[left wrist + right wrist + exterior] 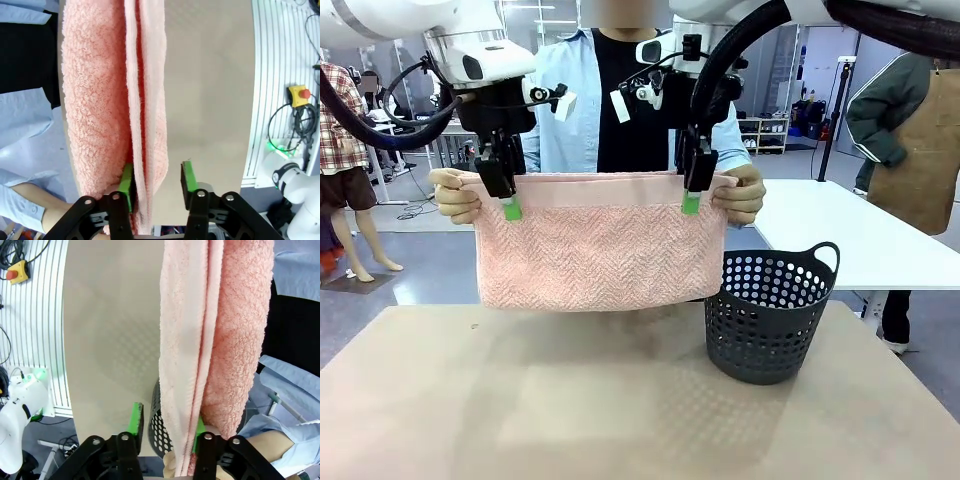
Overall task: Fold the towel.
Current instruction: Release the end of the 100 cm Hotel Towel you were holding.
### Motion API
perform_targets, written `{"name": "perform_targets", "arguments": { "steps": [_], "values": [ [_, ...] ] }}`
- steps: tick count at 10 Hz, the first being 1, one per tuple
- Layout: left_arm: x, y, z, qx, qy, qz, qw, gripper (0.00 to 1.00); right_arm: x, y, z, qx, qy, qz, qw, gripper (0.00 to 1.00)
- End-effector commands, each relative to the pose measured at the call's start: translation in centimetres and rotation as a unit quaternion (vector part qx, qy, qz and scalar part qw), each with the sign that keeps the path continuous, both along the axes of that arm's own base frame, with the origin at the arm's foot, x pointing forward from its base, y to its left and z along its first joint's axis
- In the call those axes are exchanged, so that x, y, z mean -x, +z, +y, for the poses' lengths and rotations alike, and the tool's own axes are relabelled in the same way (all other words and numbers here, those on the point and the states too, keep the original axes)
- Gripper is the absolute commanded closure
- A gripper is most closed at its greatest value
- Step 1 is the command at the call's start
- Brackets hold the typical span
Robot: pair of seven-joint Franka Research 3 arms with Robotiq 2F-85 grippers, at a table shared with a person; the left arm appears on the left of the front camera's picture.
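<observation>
Hanging doubled above the table [520,400], the towel [600,250] is held at its corners by the person's hands [455,195]. The left gripper [510,205] and right gripper [690,200] straddle its top edge, jaws apart; they're best withdrawn straight, without snagging.

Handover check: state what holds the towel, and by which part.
The person's hands hold the towel by its upper corners. The left gripper and right gripper straddle its top border, fingers open, holding nothing.

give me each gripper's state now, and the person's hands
Left gripper: open, fingers astride the pale salmon-pink terry towel.
Right gripper: open, astride the towel too.
Person's hands: holding the towel's top corners.
</observation>
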State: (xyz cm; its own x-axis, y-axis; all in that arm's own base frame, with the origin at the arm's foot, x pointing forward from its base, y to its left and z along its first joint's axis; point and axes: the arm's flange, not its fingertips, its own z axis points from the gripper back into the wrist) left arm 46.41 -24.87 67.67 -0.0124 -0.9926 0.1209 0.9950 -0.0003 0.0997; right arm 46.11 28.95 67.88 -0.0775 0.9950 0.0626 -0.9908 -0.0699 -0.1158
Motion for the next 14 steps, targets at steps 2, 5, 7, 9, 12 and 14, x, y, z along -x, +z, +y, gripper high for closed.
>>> {"name": "perform_targets", "arguments": {
  "steps": [2,5,7,9,12,14],
  "values": [
    [0.4,1.6,0.4,0.015,0.010,-0.015,1.000,0.08,0.3,1.1,-0.8,0.003,-0.011,-0.008,1.000,0.00],
    [1.0,5.5,1.5,0.060,0.035,-0.016,0.997,0.00,0.7,6.4,-2.6,-0.051,-0.029,-0.023,0.998,0.03],
    [2.1,9.8,4.8,0.159,0.044,-0.021,0.986,0.00,1.3,10.1,-6.3,-0.078,-0.071,-0.016,0.994,0.09],
    [3.9,11.8,10.1,0.201,0.117,-0.041,0.972,0.00,2.5,11.6,-11.6,-0.148,-0.128,-0.001,0.981,0.09],
    [8.2,11.8,17.3,0.248,0.232,-0.074,0.938,0.00,6.8,12.0,-18.8,-0.221,-0.193,-0.018,0.956,0.09],
    [12.1,10.7,21.4,0.266,0.337,-0.082,0.900,0.00,11.0,10.8,-22.2,-0.264,-0.260,-0.030,0.929,0.09]
  ]
}}
